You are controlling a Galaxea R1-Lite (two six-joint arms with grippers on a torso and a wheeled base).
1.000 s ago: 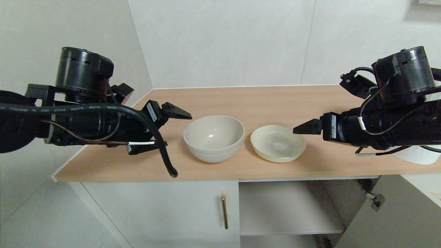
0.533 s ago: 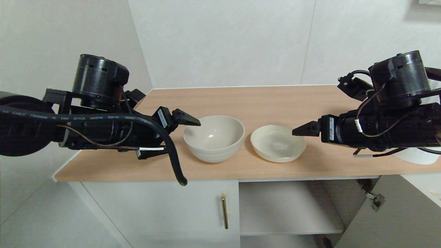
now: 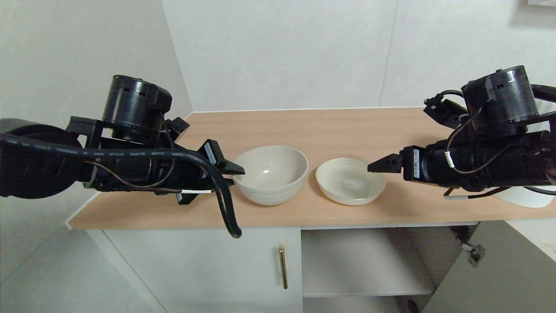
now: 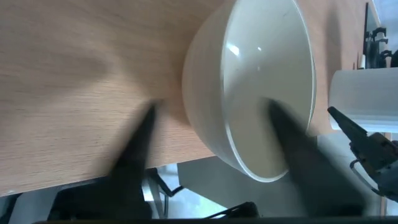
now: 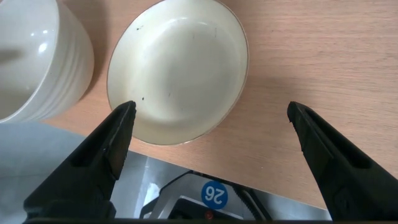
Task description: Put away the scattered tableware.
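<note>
We are looking at a deep cream bowl (image 3: 270, 174) sitting on the wooden countertop (image 3: 330, 126), with a shallow cream dish (image 3: 350, 180) just beside it on its right. The left gripper (image 4: 210, 106) is closing its fingers on the bowl's left rim (one over the inside, one outside). The right gripper (image 5: 208, 109) is hovering wide open at the dish's right edge. Below, a cabinet compartment (image 3: 360, 265) is standing open.

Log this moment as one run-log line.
left gripper: closing, astride bowl wall | right gripper: open, over shallow dish edge | tableware: both on counter, not lifted | cabinet: right compartment open
</note>
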